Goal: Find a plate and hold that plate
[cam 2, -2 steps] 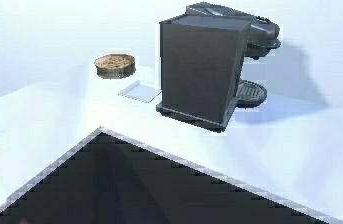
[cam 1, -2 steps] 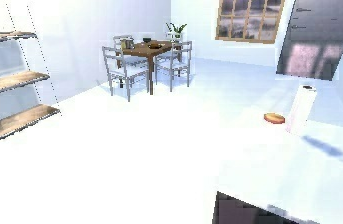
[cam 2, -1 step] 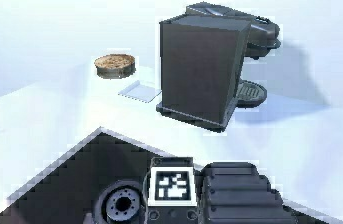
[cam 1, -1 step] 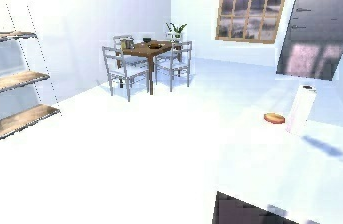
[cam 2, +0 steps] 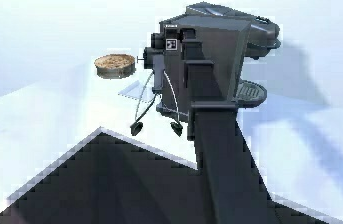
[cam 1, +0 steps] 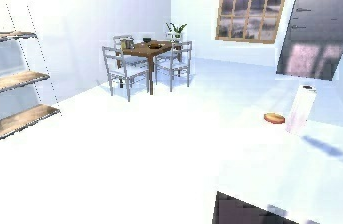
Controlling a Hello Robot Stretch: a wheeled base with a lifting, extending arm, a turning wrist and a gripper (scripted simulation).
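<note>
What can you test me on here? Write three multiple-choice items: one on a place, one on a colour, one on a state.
1. In the forward view, the dining table stands:
A) far off, upper middle
B) in the bottom left corner
C) at the right edge

2. The round flat thing beside the white roll is:
A) blue
B) brown
C) green

3. The white roll is:
A) lying on its side
B) hanging from a wall
C) standing upright

Answers:
1 A, it shows small, high in the picture's middle.
2 B, its top shows brown.
3 C, it rises taller than wide from the white surface.
</note>
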